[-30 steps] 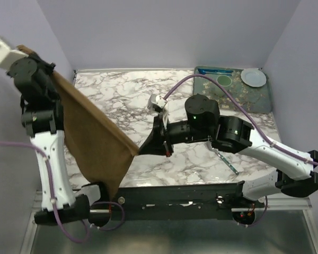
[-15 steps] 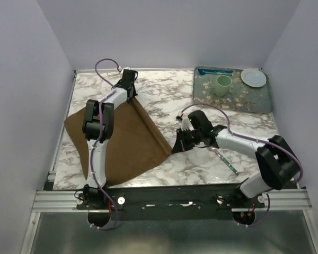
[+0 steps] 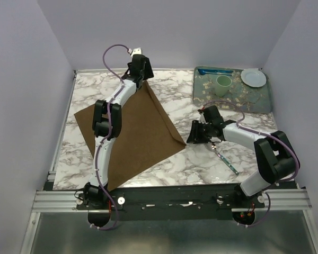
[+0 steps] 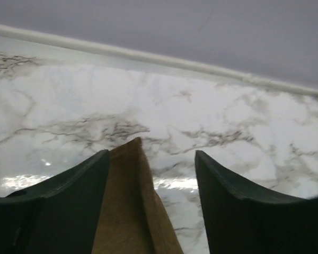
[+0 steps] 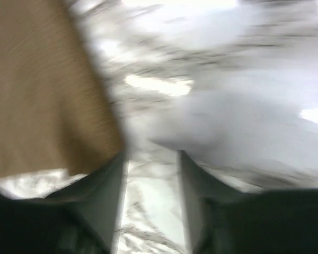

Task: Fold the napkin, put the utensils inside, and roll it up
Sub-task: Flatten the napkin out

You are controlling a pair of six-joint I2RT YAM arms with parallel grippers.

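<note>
1. Left pincer has its two dark, curved fingers wide apart. The pointy far corner of the napkin lies between them, right beside the left finger, and nothing squeezes it.
2. The right pincer is open too. Only bare table shows in the gap between its fingers. The picture is blurry, but the brown cloth sits just to the left of them.
3. From above, the napkin is a big, soft, plain brown cloth. It lies flat like a diamond on the left half of the table.
4. The spoon is thin and straight. It rests on the bare table by the right arm, apart from the napkin.
5. The table is shiny white stone with grey, wiggly lines.
6. A dark tray with a flowery pattern sits in the far right corner. It holds a green cup, a round white plate and a bright blue utensil.
7. Plain, pale purple walls stand all around.
</note>
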